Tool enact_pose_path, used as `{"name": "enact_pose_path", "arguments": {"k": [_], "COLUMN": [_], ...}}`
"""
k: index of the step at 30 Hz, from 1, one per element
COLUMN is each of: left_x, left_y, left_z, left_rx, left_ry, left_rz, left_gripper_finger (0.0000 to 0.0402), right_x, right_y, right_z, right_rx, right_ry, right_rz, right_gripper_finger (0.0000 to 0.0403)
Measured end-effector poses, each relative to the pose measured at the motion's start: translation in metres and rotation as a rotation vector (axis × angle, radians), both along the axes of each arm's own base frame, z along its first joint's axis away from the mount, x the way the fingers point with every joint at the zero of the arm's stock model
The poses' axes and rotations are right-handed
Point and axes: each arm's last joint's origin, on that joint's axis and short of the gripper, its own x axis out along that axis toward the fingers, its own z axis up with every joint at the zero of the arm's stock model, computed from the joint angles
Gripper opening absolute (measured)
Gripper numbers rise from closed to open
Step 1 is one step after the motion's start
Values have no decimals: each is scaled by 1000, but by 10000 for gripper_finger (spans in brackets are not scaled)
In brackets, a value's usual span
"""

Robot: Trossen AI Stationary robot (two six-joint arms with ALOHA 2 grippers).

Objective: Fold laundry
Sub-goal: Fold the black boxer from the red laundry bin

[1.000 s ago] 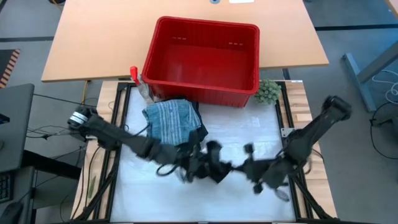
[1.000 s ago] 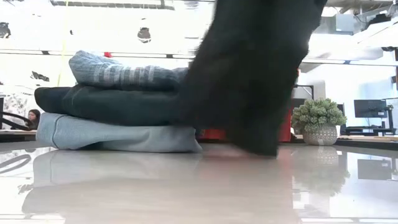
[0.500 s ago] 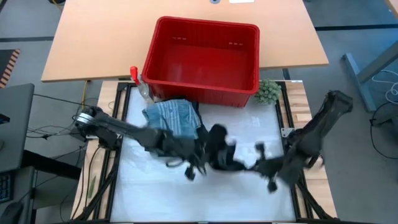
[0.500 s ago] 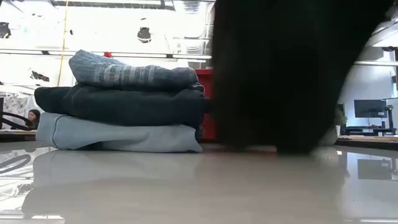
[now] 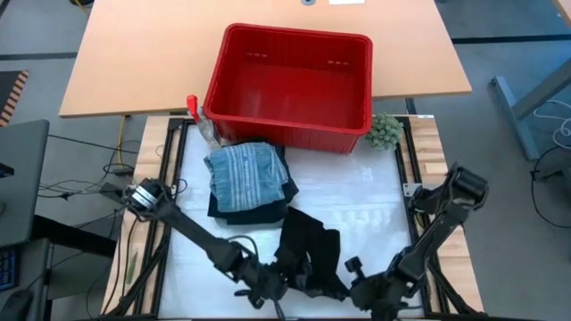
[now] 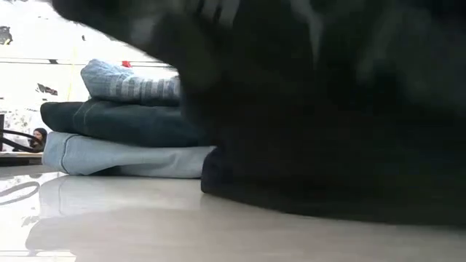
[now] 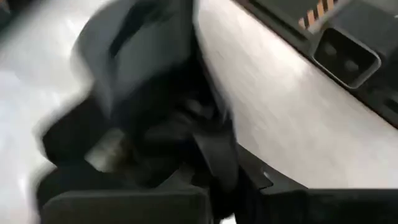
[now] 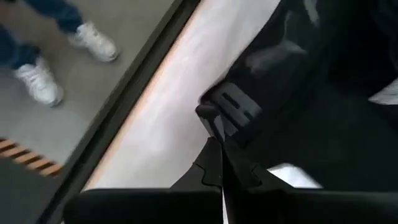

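While you look down from above, you have both arms drawn to the near edge of the desk (image 5: 375, 192), with the black garment (image 5: 308, 250) hanging loose and creased between them and reaching back toward the stack. Your left tool (image 5: 268, 287) sits at the garment's near left corner, and your right tool (image 5: 361, 290) at its near right corner. Both have their fingers pinched together on the black cloth: in the right wrist view the two dark fingers (image 8: 217, 165) meet on a fold of the fabric (image 8: 323, 106), and in the left wrist view the cloth (image 7: 180, 137) bunches up right at the fingers, though that picture is too smeared to show more.

Behind the black piece you have a neat stack of folded laundry (image 5: 248, 178). From the low view it reads, bottom to top, as a light blue garment (image 6: 124, 159), a dark navy one (image 6: 116, 120) and a grey-blue striped one (image 6: 127, 84). The black cloth (image 6: 328, 131) fills most of that low picture, close to the lens and hanging beside the stack.

At the back, the red basket (image 5: 290, 76) stands just beyond the stack, and a small potted green plant rests by its right corner. In the right wrist view a person's white shoes (image 8: 62, 59) show on the floor past the desk edge.
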Motion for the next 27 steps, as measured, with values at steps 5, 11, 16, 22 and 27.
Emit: {"name": "enact_pose_path", "arguments": {"k": [5, 11, 16, 22, 27], "left_x": [-16, -35, -27, -7, 9], "left_y": [-17, -41, -51, -19, -10], "left_z": [-11, 9, 55, 43, 50], "left_rx": [-141, -229, -298, -340, -471], "left_ry": [144, 242, 99, 190, 131], "left_rz": [134, 268, 380, 591, 632], "left_gripper_finger": [71, 154, 202, 207, 208], "right_x": [10, 13, 17, 25, 29], "right_y": [13, 15, 12, 6, 2], "right_z": [-13, -13, -13, -14, -14], "right_rx": [-17, -7, 1, -1, -6], "right_ry": [43, 37, 36, 38, 37], "right_rz": [18, 14, -8, -36, -50], "right_gripper_finger": [17, 17, 17, 19, 19]}}
